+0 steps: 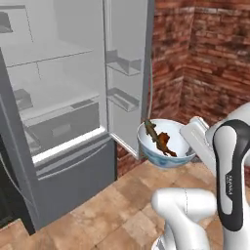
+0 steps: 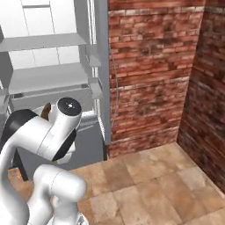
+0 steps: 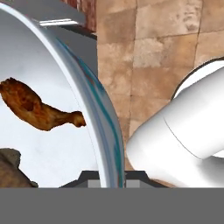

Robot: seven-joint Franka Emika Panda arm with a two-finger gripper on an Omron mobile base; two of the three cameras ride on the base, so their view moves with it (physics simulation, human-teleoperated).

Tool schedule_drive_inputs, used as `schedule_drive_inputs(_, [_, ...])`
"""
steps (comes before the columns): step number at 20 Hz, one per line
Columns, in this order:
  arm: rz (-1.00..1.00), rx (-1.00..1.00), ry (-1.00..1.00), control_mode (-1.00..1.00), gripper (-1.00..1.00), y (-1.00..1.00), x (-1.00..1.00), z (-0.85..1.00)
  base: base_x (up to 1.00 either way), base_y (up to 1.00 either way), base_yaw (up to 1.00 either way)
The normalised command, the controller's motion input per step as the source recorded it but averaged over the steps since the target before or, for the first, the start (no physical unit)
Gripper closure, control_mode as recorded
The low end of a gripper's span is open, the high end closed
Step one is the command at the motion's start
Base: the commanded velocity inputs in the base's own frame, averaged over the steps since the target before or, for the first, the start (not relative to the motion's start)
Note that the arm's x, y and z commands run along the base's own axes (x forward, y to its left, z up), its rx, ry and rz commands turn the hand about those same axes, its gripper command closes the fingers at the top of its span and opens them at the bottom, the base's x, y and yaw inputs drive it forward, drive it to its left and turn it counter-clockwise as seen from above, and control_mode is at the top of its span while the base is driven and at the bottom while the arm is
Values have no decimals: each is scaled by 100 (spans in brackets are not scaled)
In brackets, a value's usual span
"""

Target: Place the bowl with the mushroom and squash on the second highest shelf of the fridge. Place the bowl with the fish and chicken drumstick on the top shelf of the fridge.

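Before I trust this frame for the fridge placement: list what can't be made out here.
- Gripper: hand view, its fingertips are cut off at the bottom edge; they clamp the bowl rim.
- Fish: hand view, cut off at the lower left corner.
- Chicken drumstick: left base view, too small to tell from the fish.
- Fridge: top shelf cut off by the upper edge in the left base view.

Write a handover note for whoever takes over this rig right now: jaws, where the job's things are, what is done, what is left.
Jaws: shut on the rim of the patterned bowl, seen in the hand view.
Bowl: held in the air beside the open fridge, right of its door, with the fish and drumstick inside.
Top shelf: bare where it shows.
Done: this bowl is picked up.
Left: set it on the top shelf. The mushroom and squash bowl's state cannot be told from here.
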Motion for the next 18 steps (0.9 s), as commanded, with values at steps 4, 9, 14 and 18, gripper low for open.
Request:
schedule_drive_inputs(4, [0, 0, 0, 100, 100, 0, 0, 0, 8, -14, 88])
schedule_drive_inputs(9, [0, 0, 0, 100, 100, 0, 0, 0, 88, -27, 39])
schedule_drive_inputs(14, [0, 0, 0, 100, 100, 0, 0, 0, 100, -1, 3])
schedule_drive_inputs(18, [0, 0, 0, 100, 100, 0, 0, 0, 77, -17, 20])
